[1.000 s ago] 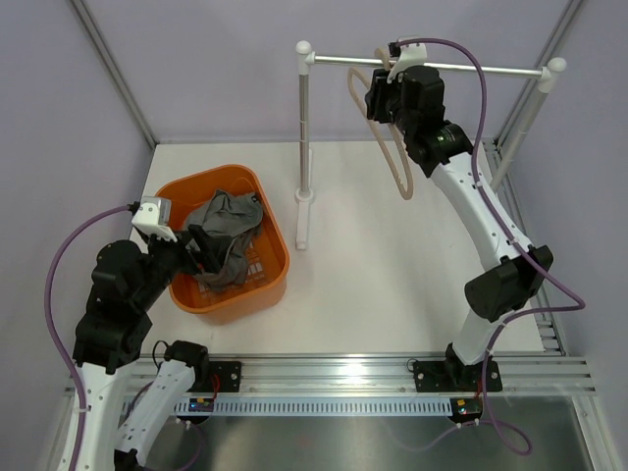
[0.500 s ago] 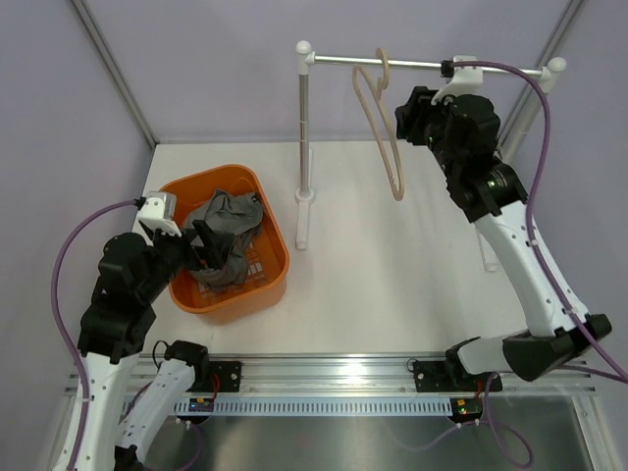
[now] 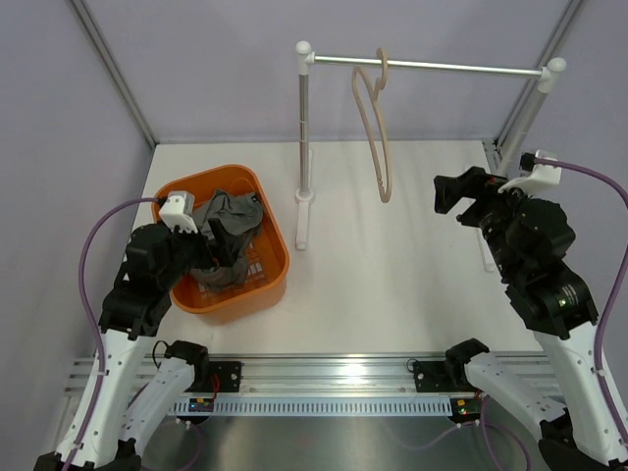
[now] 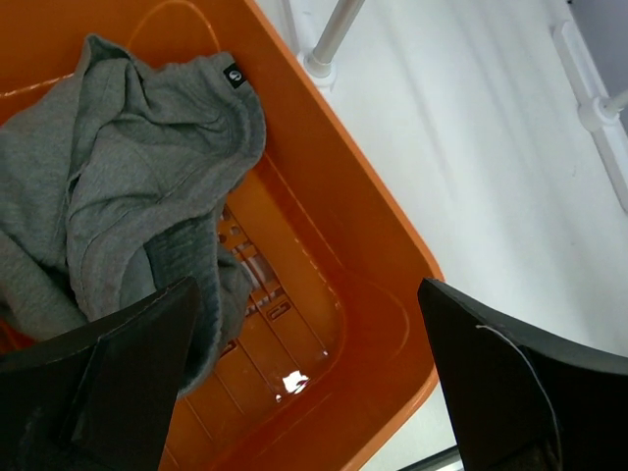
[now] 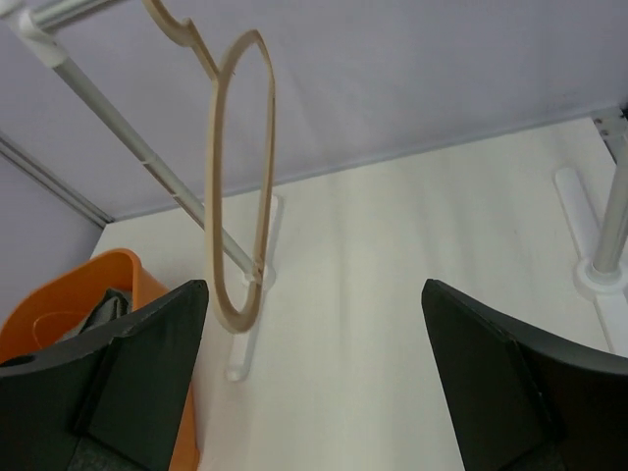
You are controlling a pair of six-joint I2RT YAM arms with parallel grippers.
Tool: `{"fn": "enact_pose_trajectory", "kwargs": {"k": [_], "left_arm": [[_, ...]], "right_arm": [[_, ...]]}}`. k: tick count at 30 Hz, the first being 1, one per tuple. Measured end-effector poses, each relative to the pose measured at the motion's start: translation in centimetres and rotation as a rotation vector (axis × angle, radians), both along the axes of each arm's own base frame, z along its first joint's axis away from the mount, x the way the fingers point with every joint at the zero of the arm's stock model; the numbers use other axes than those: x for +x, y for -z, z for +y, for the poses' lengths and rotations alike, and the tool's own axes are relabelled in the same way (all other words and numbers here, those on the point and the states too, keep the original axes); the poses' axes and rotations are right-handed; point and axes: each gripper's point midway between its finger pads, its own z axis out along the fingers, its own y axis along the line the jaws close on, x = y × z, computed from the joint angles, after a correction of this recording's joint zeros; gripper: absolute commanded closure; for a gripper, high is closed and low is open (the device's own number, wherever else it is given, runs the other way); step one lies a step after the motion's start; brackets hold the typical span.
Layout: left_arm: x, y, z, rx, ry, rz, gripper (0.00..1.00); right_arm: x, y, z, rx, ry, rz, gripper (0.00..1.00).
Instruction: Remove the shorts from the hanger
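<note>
Dark grey floppy fabric shorts (image 3: pixel 228 234) lie crumpled inside the orange plastic basket (image 3: pixel 240 299). The thin beige loop hanger (image 5: pixel 235 322) hangs bare, well right of the basket, so removal looks done. The left tool (image 4: pixel 304 339), over the basket, and the right tool (image 5: pixel 309 329), far right of it, both gape empty.

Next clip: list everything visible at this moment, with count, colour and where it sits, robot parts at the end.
shorts: one, dark grey, crumpled inside the basket, off the hanger
hanger: one, beige, bare, hooked on the rail
basket: one, orange, left side of the table
rail: one, silver bar on posts with white feet, far side of the table
table: one, white, under everything
left hand: one, black, open and empty, above the basket beside the shorts
right hand: one, black, open and empty, in the air to the right of the hanger, not touching it
</note>
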Motion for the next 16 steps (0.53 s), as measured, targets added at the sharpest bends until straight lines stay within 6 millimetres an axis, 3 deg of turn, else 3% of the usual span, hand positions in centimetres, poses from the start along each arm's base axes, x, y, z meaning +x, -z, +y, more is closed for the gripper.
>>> {"fn": "enact_pose_trajectory", "kwargs": {"k": [4,8,11,16], "left_arm": [[-0.1,1.3,0.5,0.022,-0.022,0.017,0.02],[-0.2,1.2,1.0,0.034,-0.043,-0.002,0.02],[-0.4,1.0,1.4,0.039,-0.058,-0.02,0.02],[-0.5,0.9,1.6,0.042,-0.069,-0.032,0.02]], "right_arm": [[-1.0,3.5,-0.6,-0.001,0.02,0.085,0.0],[-1.5,6.3,-0.8,-0.006,0.025,0.146,0.01],[-1.9,7.5,-0.9,-0.004,0.027,0.168,0.01],[-2.4,7.9,-1.1,0.005,0.027,0.164,0.0]]}}
